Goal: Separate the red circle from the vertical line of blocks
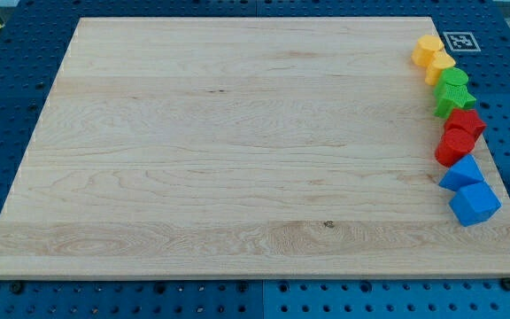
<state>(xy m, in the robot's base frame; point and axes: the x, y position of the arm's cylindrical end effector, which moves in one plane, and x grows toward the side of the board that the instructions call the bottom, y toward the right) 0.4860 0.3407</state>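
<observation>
Red circle (454,146) sits low in the block column at the surface's (237,159) right edge, touching the red block (466,121) above and blue block (461,173) below, looks light, rigid, slidable from its right side; my tip isn't visible, so its state can't be told.

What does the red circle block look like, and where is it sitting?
The red circle block is a chunky, matte red cylinder lying flat on the wooden board near the view's right edge. It sits in the vertical line, touching the other red block above and the blue block below. My tip is not visible.
</observation>
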